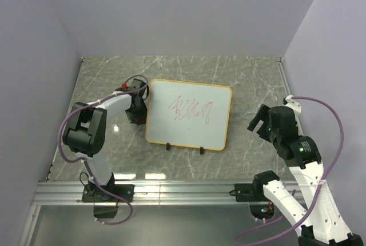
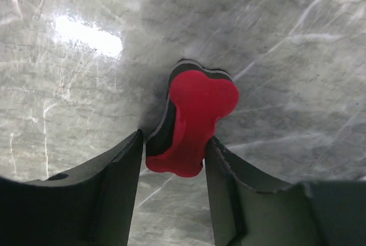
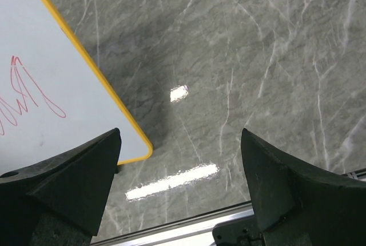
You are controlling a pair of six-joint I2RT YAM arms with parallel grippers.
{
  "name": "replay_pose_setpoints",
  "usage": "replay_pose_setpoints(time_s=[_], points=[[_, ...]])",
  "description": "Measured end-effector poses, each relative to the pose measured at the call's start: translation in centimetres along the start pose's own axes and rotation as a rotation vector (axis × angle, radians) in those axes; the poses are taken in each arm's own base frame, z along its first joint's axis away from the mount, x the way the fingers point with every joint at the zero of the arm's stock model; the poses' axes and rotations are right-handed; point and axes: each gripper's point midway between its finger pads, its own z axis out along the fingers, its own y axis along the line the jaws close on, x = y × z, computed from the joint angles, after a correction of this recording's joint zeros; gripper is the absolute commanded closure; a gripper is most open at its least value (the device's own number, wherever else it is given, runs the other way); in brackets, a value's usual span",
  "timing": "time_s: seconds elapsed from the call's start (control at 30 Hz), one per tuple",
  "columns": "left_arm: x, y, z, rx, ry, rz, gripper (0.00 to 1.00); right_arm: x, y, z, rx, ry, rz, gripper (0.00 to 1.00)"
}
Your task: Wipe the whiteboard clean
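— While the whiteboard serves as the reference item, how does it lie?

— Item one: whiteboard, flat on the grey marbled table, roughly at its middle. White face, yellow-orange rim, rounded corners. Two small black feet on the edge nearest the arm bases. Red scribbles across the centre of the face.

— And the eraser?

— Item two: eraser, bone-shaped, red top over a black layer. It sits on the table just off the whiteboard's left edge, not on the face. From overhead it is mostly hidden under the arm.

— What is the condition of the left gripper?

— Item three: left gripper, just beside the whiteboard's left edge, low over the table. Both fingers press the sides of the eraser's near end, so it is clamped on the eraser.

— And the right gripper?

— Item four: right gripper, to the right of the whiteboard and apart from it, raised above the table. Its fingers stand wide apart, with bare table showing between them. Its wrist camera catches the whiteboard's near right corner and the tail of the scribbles.

— Anything else?

— Item five: metal rail, running along the table beyond the whiteboard's footed edge, with both arm bases on it.
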Motion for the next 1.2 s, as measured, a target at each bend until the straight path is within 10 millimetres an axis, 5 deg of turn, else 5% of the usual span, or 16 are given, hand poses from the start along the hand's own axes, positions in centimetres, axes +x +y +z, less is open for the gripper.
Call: replay_pose_setpoints(time_s=[0.2, 0.37, 0.67, 0.77, 1.0, 1.2], points=[[-0.5, -0.6, 0.3, 0.024, -0.023, 0.004, 0.69, 0.4, 0.9, 0.8, -0.015, 0.048, -0.032, 0.09], [-1.4, -0.9, 0.6, 0.045, -0.046, 0.005, 1.0, -0.9, 3.4, 1.1, -0.1, 0.048, -0.052, 0.09], [-2.8, 1.4, -0.4, 0.02, -0.056, -0.028, 1.0, -5.0, 8.1, 4.2, -0.198, 0.05, -0.016, 0.07], [-4.0, 1.8, -3.3, 0.037, -0.1, -0.028, 1.0, -6.1, 8.8, 6.8, -0.228, 0.075, 0.046, 0.08], [-10.8, -2.1, -15.2, 0.276, -0.358, -0.04, 1.0, -6.0, 11.8, 13.2, -0.454, 0.19, 0.212, 0.13], [-7.9, -6.5, -20.9, 0.49, -0.414, 0.064, 1.0, -3.9, 13.8, 14.0, -0.65, 0.25, 0.276, 0.15]])
